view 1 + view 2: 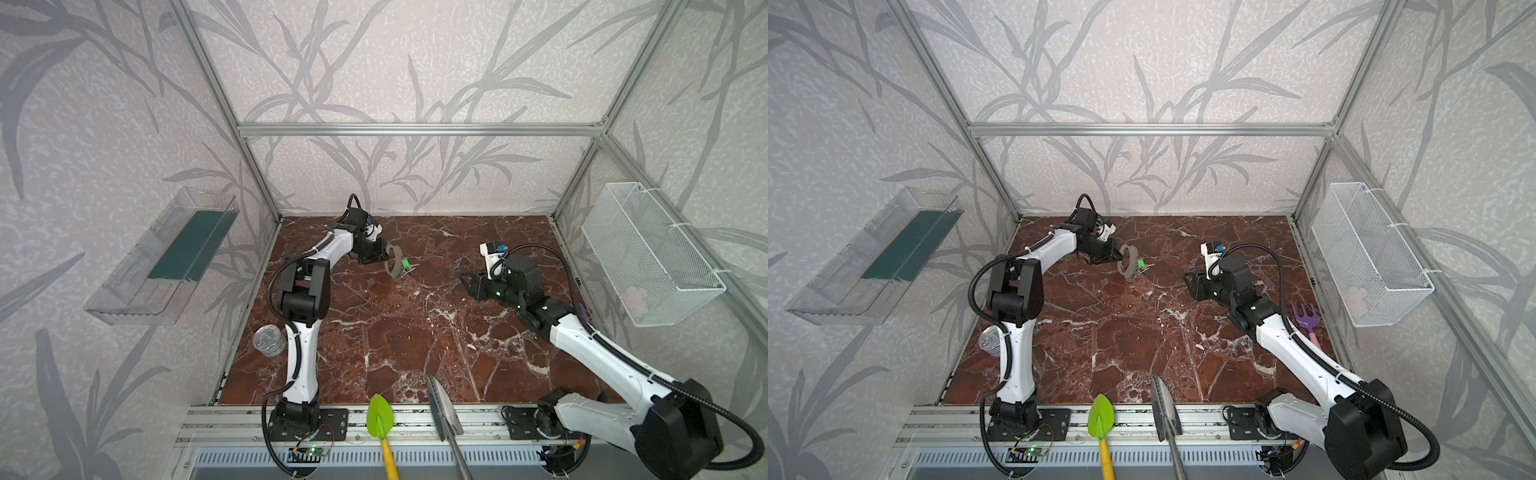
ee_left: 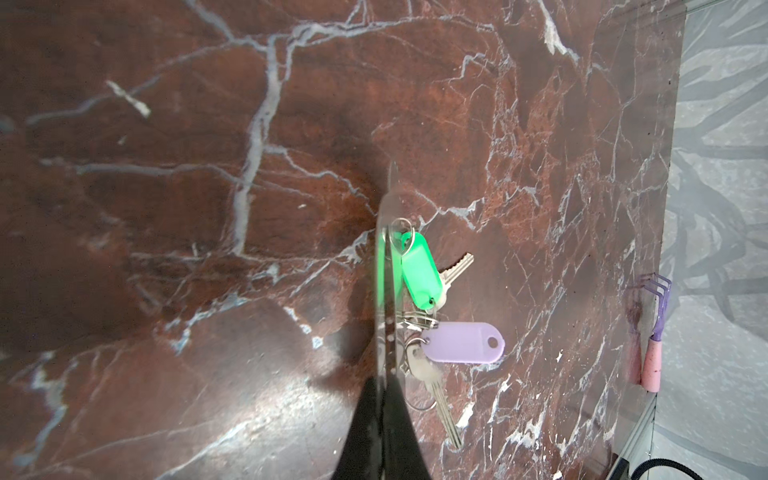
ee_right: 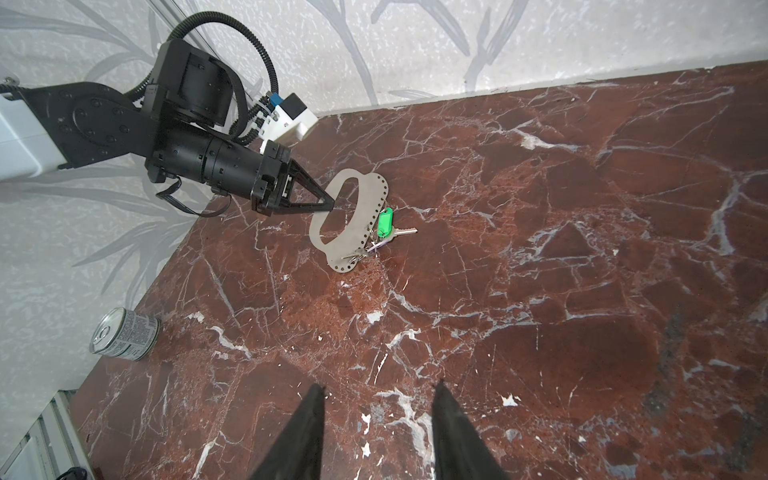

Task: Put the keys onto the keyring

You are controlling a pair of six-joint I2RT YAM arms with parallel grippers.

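The left pincer (image 3: 328, 203) is clamped on the rim of the keyring (image 3: 365, 208), holding it on edge on the counter (image 3: 540, 291). The keys (image 2: 432, 316) hang just beyond its tip. The right pincer (image 3: 378, 432) stands open, well apart.

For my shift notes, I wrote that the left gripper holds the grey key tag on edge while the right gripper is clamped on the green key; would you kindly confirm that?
Not quite. The left gripper does hold the grey key tag on edge, but the right gripper is clamped on nothing: the right wrist view shows its fingers apart and empty, well short of the green key, which hangs at the tag's edge.
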